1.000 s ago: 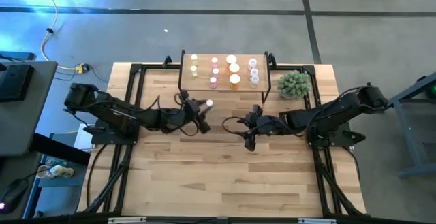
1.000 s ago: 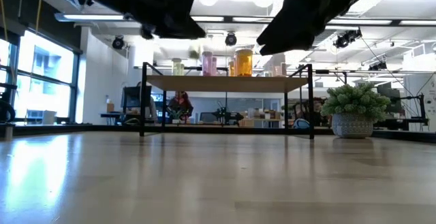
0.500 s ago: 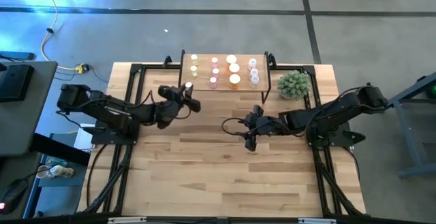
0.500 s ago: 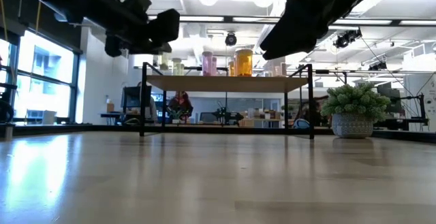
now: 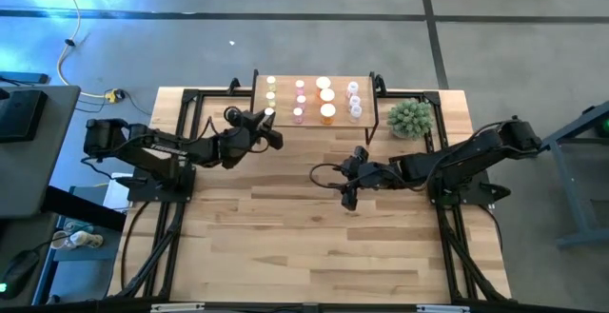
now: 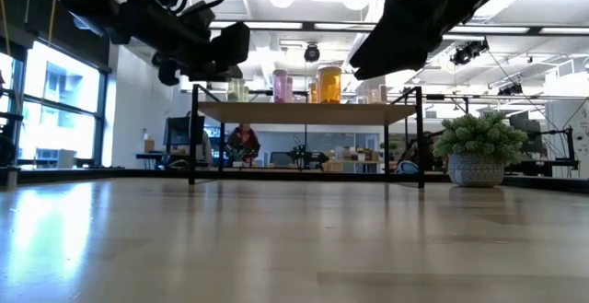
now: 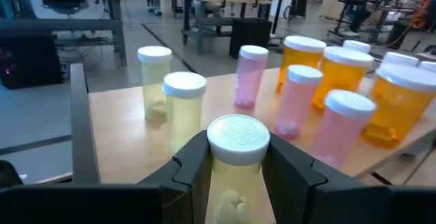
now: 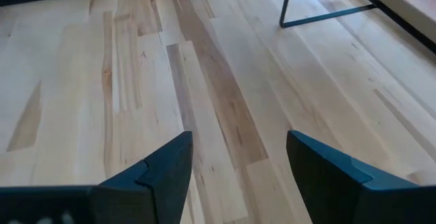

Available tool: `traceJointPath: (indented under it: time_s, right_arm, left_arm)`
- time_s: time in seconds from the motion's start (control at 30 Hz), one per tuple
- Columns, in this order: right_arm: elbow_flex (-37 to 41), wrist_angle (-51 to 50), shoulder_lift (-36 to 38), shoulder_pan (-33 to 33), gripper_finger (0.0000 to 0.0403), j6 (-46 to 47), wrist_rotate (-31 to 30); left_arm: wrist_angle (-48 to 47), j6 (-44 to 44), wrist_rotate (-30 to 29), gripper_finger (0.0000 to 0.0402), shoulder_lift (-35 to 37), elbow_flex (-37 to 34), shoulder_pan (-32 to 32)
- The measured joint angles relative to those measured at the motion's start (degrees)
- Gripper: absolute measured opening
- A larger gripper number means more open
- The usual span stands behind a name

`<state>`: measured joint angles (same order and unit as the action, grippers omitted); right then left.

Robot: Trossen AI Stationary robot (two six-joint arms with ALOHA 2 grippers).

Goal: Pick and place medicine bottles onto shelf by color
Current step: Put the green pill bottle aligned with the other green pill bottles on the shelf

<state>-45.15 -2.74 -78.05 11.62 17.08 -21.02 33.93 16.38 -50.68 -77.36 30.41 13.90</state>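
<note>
At the shelf [image 5: 285, 105]'s left edge, I have the left claw [image 7: 235, 176] clamped on a yellowish bottle [image 7: 236, 157]; the right claw [image 8: 235, 169] hangs apart over the desk [image 8: 122, 81].

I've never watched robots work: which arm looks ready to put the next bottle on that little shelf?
The left. Its gripper holds a yellowish bottle at the shelf edge; the right gripper hangs open, empty.

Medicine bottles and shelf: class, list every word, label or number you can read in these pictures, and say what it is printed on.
None can be read.
The medicine bottles on the shelf show no labels.
The cap of the yellowish bottle in the left gripper bears only a blurred embossed pattern.
The right gripper and table show no print.
</note>
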Motion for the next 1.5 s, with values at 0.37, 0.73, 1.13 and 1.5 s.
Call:
traceJointPath:
  time_s: [0.37, 0.73, 1.13, 1.5]
  right_arm:
    - [0.0, 0.0, 0.0, 0.0, 0.0229, 0.0, -0.4]
    - [0.0, 0.0, 0.0, 0.0, 0.0229, -0.1, -0.4]
    - [0.0, 0.0, 0.0, 0.0, 0.0229, 0.0, -0.2]
    - [0.0, 0.0, 0.0, 0.0, 0.0229, 0.0, -0.2]
  left_arm:
    - [-0.7, -0.5, 5.3, 0.0106, 0.1, 0.0, 3.9]
    - [-1.4, -0.5, 4.6, 0.0106, 0.1, 0.1, 4.0]
    - [-1.4, -3.5, 3.8, 0.0157, -0.1, 0.0, 4.0]
    - [-1.2, -3.1, 4.3, 0.0189, -0.1, 0.0, 4.0]
